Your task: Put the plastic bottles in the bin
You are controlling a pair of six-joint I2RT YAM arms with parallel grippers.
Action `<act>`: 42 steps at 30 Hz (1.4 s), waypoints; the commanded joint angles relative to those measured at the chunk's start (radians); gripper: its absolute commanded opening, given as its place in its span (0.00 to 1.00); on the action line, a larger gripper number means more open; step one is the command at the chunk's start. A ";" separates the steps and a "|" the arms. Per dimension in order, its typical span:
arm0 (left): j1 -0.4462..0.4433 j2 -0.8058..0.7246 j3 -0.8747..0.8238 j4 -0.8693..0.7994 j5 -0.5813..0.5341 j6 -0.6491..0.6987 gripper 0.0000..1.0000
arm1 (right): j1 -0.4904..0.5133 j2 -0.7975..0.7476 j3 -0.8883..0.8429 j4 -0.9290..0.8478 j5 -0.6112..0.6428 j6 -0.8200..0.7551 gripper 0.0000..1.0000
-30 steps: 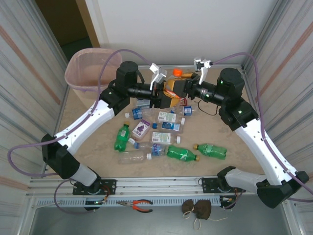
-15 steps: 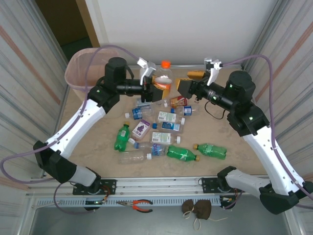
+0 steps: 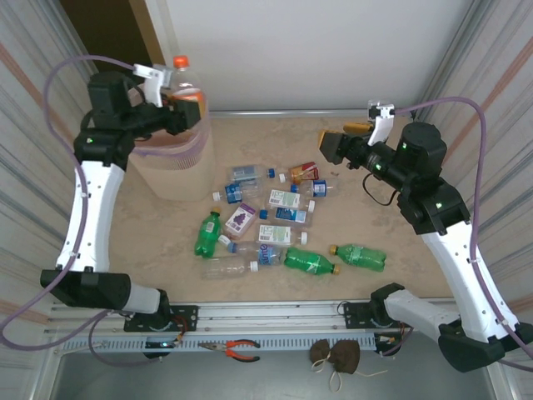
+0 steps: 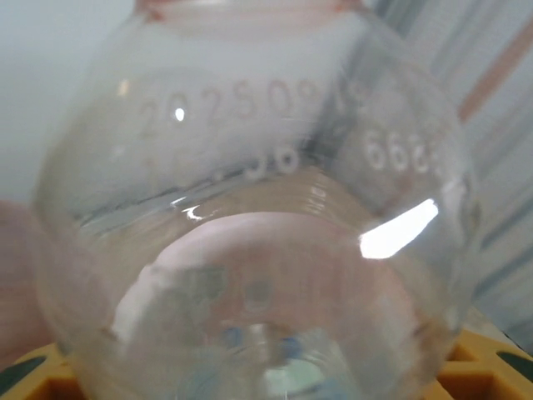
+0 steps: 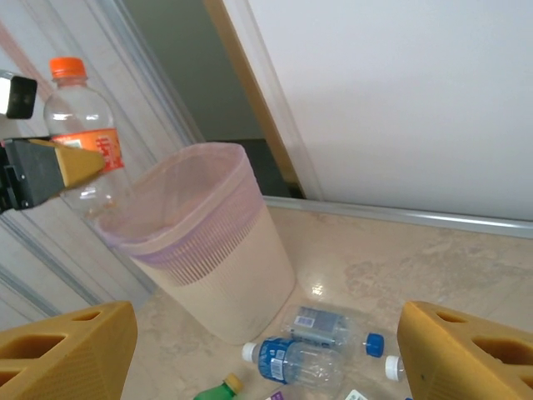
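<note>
Aloft, left tool [image 3: 177, 105] clamping orange-capped bottle [image 3: 185, 82] printed "2025…" above bin [image 3: 176, 171], right tool [image 5: 266, 350] wide, empty

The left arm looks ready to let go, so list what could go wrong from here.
1. The left gripper holds the clear plastic bottle with the orange cap upright, seemingly near the rim of the tall beige wastebasket with a pink liner rather than over its middle. Dropped here, it may clip the rim and bounce out.
2. The gripper hangs close above that rim. Lowering could snag the liner or nudge the wastebasket.
</note>
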 commanded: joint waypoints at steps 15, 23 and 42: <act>0.151 0.346 0.247 -0.424 -0.235 0.245 0.52 | -0.012 -0.014 0.013 -0.032 -0.004 -0.003 0.81; 0.152 0.482 0.242 -0.437 -0.256 0.247 0.52 | -0.013 -0.015 0.004 -0.045 0.010 -0.006 0.81; 0.092 0.753 0.247 -0.495 -0.464 0.244 0.63 | -0.034 -0.048 -0.029 -0.048 0.014 -0.012 0.80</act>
